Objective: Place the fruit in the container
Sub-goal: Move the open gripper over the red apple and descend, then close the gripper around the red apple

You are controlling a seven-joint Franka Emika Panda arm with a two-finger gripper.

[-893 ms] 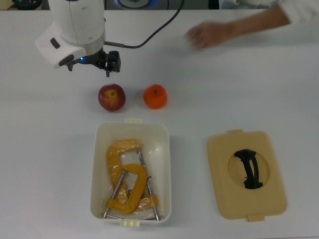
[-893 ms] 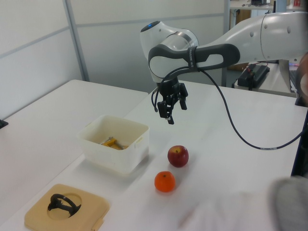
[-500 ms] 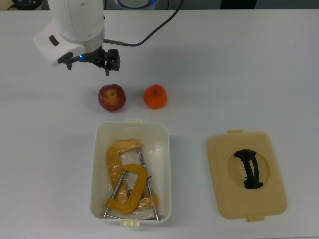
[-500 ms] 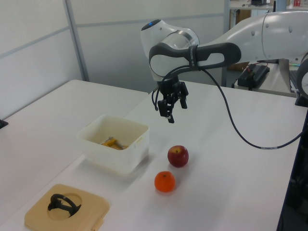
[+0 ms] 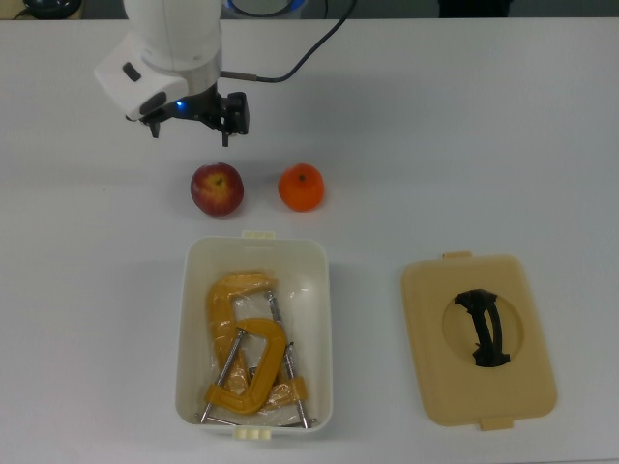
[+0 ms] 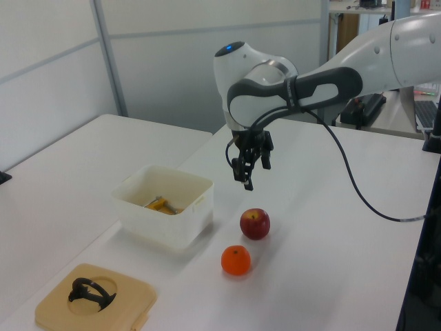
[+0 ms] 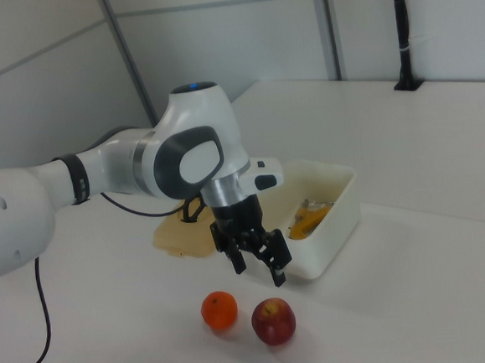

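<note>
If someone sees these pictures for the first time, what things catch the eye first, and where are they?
The white arm's gripper hangs above the table, close over a red apple, jaws open and empty. An orange lies beside the apple, to the top view's right. Just below them in the top view stands a white tub holding yellow clamps.

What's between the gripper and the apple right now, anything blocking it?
Nothing visible blocks it. The gripper hangs open in the air above and just beyond the apple, with only bare table around. The orange sits apart beside the apple.
</note>
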